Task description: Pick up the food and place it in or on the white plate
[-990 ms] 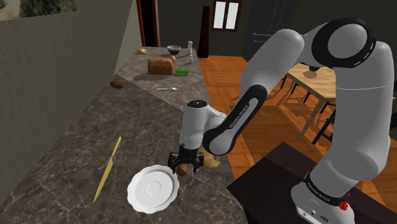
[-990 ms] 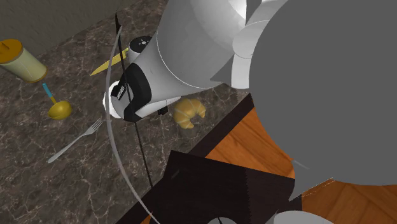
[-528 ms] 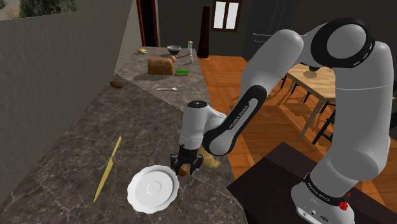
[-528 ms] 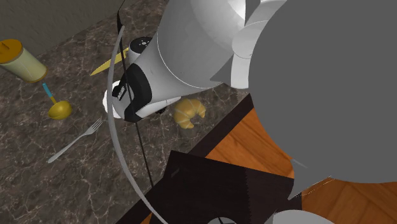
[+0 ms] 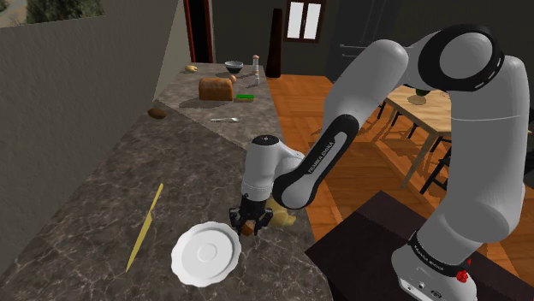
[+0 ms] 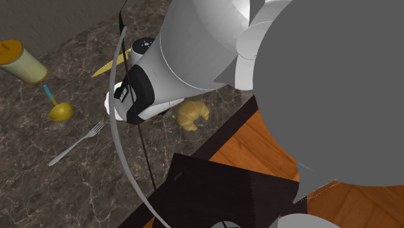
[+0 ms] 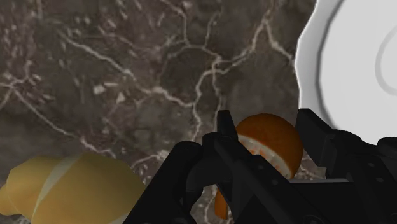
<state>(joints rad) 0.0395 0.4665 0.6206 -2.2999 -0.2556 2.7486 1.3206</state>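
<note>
I'm seeing the white plate sitting near the countertop's stand-side edge. Just beside it my gripper is clamping the orange food (grasp made, I judge). Next I'm lifting it plateward, sparing the croissant.

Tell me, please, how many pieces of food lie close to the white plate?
2. An orange round food is clasped in the hand next to the white plate's rim; a croissant lies on the counter beside it. The arm could hide others.
</note>
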